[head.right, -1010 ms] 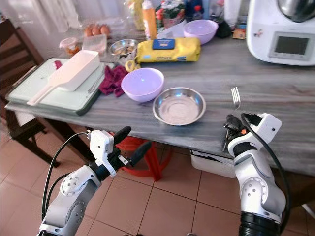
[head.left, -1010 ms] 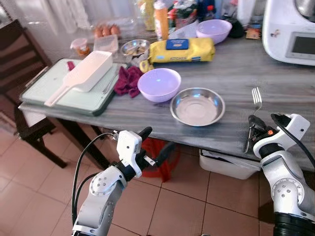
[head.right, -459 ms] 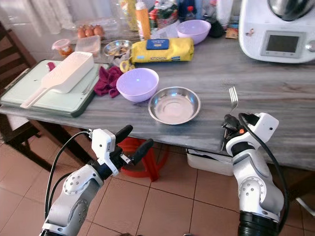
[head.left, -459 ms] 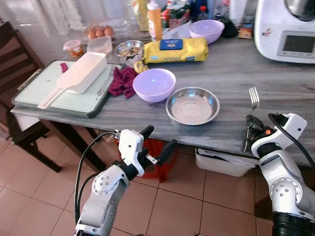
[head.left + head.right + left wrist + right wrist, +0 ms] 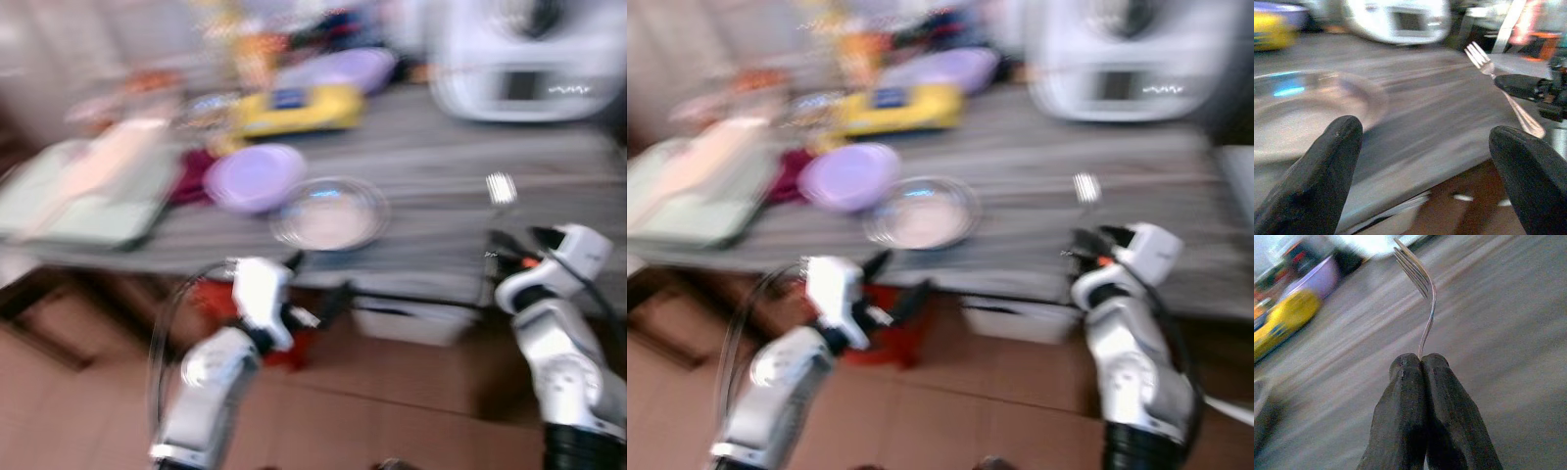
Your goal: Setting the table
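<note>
Grey tabletop point(image 5: 431, 186) fills mid-frame, blurred by camera motion. At lower right, the right gripper point(image 5: 1421, 363) is clenched on a fork point(image 5: 1420, 289), tines raised toward the table, likely so it can be laid beside the steel bowl point(image 5: 328, 212) at centre. The left gripper point(image 5: 1425, 161), lower centre, is spread wide and empty, above the table edge.

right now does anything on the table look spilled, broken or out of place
Nothing stands out, though the head views are blurred. The steel bowl and purple bowl sit upright on the table. The fork is off the table, pinched in the right claw, tines up.
</note>
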You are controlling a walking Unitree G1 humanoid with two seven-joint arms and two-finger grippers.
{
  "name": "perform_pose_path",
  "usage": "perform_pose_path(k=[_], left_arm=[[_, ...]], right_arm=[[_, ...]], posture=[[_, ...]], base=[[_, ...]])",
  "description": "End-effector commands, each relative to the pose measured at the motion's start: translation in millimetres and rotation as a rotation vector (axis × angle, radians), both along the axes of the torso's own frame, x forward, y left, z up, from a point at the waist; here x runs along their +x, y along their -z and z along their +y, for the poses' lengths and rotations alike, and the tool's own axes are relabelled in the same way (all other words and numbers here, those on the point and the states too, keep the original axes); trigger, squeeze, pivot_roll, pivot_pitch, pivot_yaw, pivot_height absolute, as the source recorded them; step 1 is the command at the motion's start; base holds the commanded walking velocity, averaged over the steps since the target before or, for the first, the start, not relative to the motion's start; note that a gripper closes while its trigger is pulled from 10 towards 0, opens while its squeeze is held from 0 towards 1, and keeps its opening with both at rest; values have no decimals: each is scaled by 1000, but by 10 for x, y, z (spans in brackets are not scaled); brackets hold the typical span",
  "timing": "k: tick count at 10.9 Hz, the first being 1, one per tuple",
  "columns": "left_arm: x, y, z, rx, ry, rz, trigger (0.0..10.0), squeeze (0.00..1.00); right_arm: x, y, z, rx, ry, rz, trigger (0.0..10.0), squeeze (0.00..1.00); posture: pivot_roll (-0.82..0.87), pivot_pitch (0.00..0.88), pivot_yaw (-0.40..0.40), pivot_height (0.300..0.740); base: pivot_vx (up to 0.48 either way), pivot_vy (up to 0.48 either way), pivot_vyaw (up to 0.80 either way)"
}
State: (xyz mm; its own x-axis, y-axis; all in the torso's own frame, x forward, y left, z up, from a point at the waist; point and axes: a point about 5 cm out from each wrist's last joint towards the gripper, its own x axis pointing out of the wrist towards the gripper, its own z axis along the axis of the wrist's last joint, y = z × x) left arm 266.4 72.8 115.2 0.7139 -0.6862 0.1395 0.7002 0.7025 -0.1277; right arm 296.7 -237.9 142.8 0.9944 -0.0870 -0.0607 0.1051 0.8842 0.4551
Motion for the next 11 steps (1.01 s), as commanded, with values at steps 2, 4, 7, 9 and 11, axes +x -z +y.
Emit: perform_pose_path(k=[2,4,7,9,11], left_arm=[[23,34,109,21,-46,11,10000,0],[36,50,137,30,-83,16,10000,0],[97,14,189,60,-147,-26,10000,0],[128,-25,202,62,-172,-55,10000,0],[123,-36,192,60,-178,-65,10000,0]], right_arm=[[0,39,44,8,-5,11,10000,0],[7,21,40,-3,-11,0,10000,0],[41,-82,80,-49,-65,-58,10000,0],[54,-144,105,-70,-86,-89,10000,0],[51,-175,137,-87,-97,-115,10000,0]], posture=[[-145,91,127,740],[-140,90,127,740],[-139,88,128,740],[-137,85,129,740],[-135,85,131,740]], base=[[0,-141,0],[0,0,0],[0,0,0],[0,0,0],[0,0,463]])
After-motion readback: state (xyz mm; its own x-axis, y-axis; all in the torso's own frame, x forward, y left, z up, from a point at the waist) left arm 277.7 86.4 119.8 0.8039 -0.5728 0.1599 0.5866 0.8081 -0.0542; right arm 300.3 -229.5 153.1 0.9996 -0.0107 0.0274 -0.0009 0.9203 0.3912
